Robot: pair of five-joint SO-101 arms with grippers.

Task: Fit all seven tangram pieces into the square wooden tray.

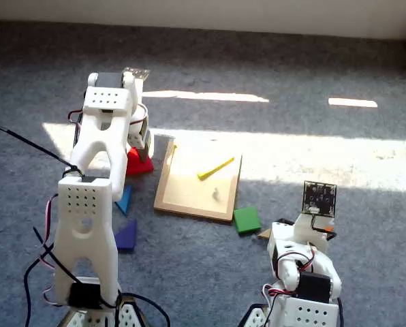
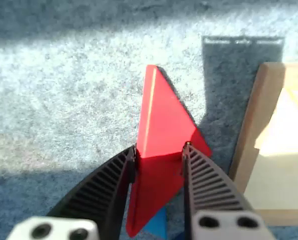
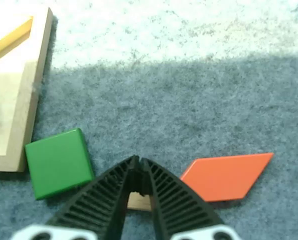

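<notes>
The square wooden tray (image 1: 163,184) lies mid-carpet with a yellow piece (image 1: 215,168) leaning inside it. Just off the tray's left edge, my left gripper (image 2: 159,152) is closing on the red triangle (image 2: 161,125), which stands on edge between the fingers. A blue triangle (image 1: 125,199) and a purple piece (image 1: 126,235) lie beside the left arm. My right gripper (image 3: 139,162) is shut with nothing in it, low over the carpet between the green square (image 3: 59,162) and the orange parallelogram (image 3: 226,175). A tan piece (image 3: 139,201) shows under its fingers.
The floor is grey-blue carpet with a bright sunlit band across the tray's far half. The tray's raised rim (image 2: 246,135) stands close to the red triangle. The right arm's base (image 1: 305,272) sits at the near right. Open carpet lies beyond the tray.
</notes>
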